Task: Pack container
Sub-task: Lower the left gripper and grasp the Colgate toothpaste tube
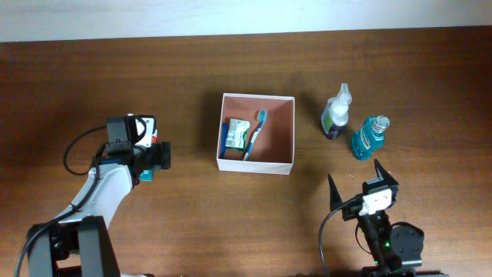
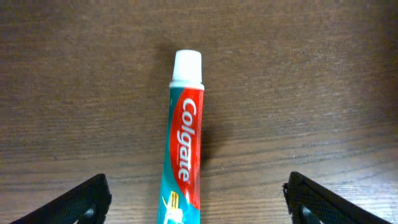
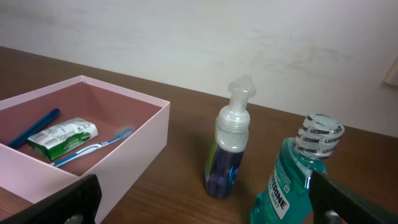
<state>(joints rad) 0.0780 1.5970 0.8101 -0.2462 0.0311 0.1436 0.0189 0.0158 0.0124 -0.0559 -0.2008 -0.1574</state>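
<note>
The container point(image 1: 256, 163) sits open-topped near the middle of the brown wooden table point(image 1: 77, 77), white outside and pinkish-brown inside. In it lie a green packet point(image 1: 236, 135), a blue toothbrush point(image 1: 255, 132) angled beside the packet, and a dark blue stick-like item point(image 1: 224, 138) along the left wall (pen or handle, I cannot tell).

Just right of the container stand two bottles: a clear pump bottle point(image 1: 336, 113) with purple liquid and, near it, a blue-green Listerine mouthwash bottle point(image 1: 369, 137), the two standing apart.

The left gripper point(image 1: 160, 156) is well to the left of the container, low over the table. Its wrist view shows its jaws spread wide on either side of a Colgate toothpaste tube point(image 2: 185, 149) that lies flat on the wood, white cap pointing away, neither jaw touching it.

The right gripper point(image 1: 357, 183) hangs in front of the bottles with its jaws spread wide and holding nothing.
</note>
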